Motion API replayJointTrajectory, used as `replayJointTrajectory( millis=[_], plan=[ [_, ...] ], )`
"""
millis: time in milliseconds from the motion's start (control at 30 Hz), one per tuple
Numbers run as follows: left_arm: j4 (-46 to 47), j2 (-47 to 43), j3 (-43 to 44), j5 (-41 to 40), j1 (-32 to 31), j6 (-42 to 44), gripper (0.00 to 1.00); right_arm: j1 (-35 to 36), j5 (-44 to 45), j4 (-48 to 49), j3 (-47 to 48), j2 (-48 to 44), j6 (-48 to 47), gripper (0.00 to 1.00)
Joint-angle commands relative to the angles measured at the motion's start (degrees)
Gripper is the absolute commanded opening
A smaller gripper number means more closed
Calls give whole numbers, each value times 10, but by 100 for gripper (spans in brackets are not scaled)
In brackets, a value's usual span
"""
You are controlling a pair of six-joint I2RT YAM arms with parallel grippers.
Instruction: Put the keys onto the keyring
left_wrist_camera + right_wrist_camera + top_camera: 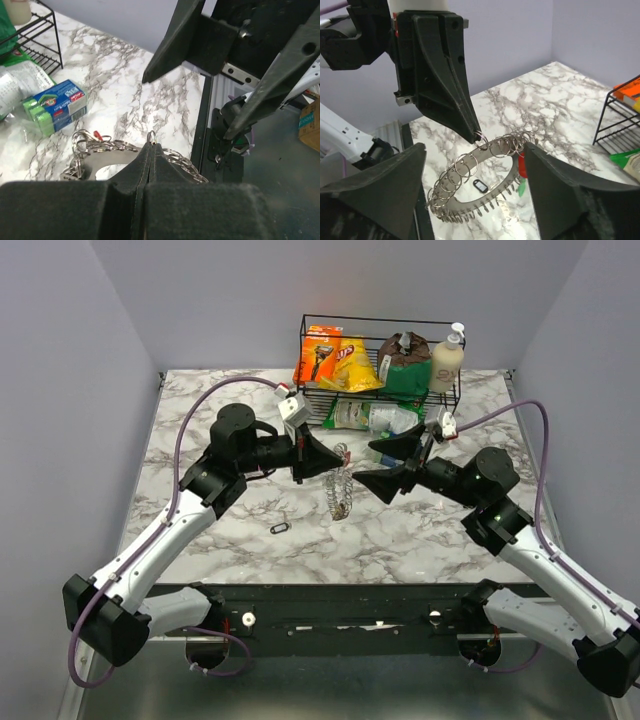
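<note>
While the left arm reached in from the near left, its left pincer (336,462) was closed tight, fingertips meeting with no gap. It pinched the top loop of the keyring (481,137) and held it up over the middle of the table (200,420).

- Small dark key (279,528): flat on the marble, alone, near-left of the hanging chain and apart from it. Neither pincer touched it.
- Chain (340,492): dropped from the pinched loop in a string of silver links and rings. From the right wrist it curved away in an arc toward the near left. Its lower end hung in the air, well above the table.
- Red tag (97,135): small, among the links.
- Red and green bits (521,168): sat at the right end of the arc. Could not tell whether they were key heads.
- Right pincer (365,461): just right of the ring, pointing left at the other pincer, tips nearly nose to nose. Jaws stood wide and gripped nothing, and the ring and chain lay in the gap without touching either finger.
- Blue and green box (57,107): on the marble beyond the chain.
- Wire basket (305,350): at the far edge, right of centre, holding snack bags and a pump bottle (447,360).
</note>
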Motion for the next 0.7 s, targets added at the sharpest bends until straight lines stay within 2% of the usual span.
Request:
replayJointTrajectory(
  millis=[0, 133, 333, 667],
  plan=[
    [-84, -13, 37, -27, -3, 55, 0, -5, 25, -22, -5, -16, -35, 98],
    [-156, -11, 71, -30, -4, 84, 0, -10, 11, -32, -3, -18, -57, 100],
    [-227, -16, 107, -35, -4, 118, 0, -14, -59, -40, 2, -6, -91, 100],
    [-265, -11, 127, 11, -8, 152, 0, -14, -218, -40, 30, 40, -105, 100]
  ],
)
